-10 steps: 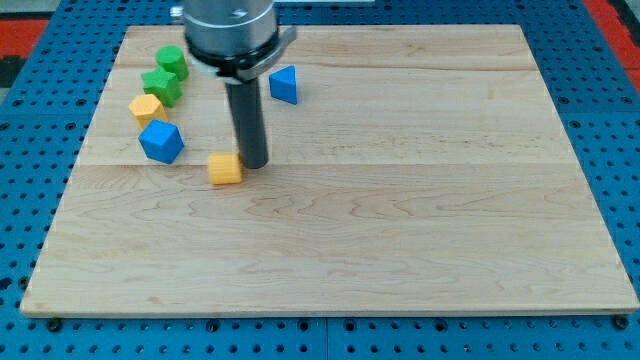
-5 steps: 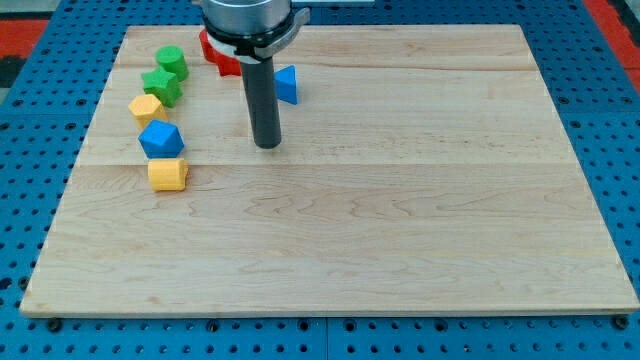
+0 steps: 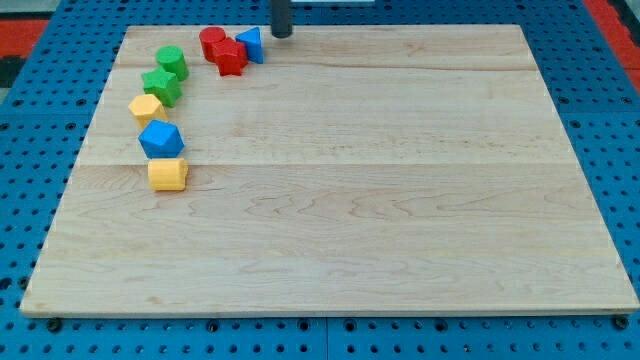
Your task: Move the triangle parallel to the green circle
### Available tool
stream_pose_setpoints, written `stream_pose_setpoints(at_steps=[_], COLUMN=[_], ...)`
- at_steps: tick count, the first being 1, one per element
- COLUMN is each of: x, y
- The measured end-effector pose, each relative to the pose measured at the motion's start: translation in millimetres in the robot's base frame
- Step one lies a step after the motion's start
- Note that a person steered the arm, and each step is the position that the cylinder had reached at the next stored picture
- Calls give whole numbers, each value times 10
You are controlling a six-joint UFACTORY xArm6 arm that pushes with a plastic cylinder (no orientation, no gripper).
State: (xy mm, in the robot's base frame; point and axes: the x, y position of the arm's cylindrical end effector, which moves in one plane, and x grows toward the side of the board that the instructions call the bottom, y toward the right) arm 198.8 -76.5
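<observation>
The blue triangle [image 3: 251, 44] lies near the view's top edge of the wooden board [image 3: 400, 200], touching the right side of a red block [image 3: 231, 57]. The green circle [image 3: 171, 62] lies further left, at nearly the same height in the view. My tip [image 3: 282, 34] is at the top of the view, just right of the blue triangle and a little apart from it. Only the rod's lower end shows.
A second red block [image 3: 211, 42] sits against the first. Down the board's left side lie a green star [image 3: 161, 86], a yellow hexagon-like block [image 3: 146, 107], a blue block [image 3: 160, 139] and a yellow block [image 3: 167, 173].
The yellow block slid left to below the blue block. The rod then moved up to the view's top. The blue triangle moved left and up against the red blocks, which are now uncovered.
</observation>
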Motion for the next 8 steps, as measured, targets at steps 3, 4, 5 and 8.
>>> stream_pose_setpoints(at_steps=[3, 4, 5, 8], x=[391, 709, 611, 730], y=[-182, -174, -233, -479])
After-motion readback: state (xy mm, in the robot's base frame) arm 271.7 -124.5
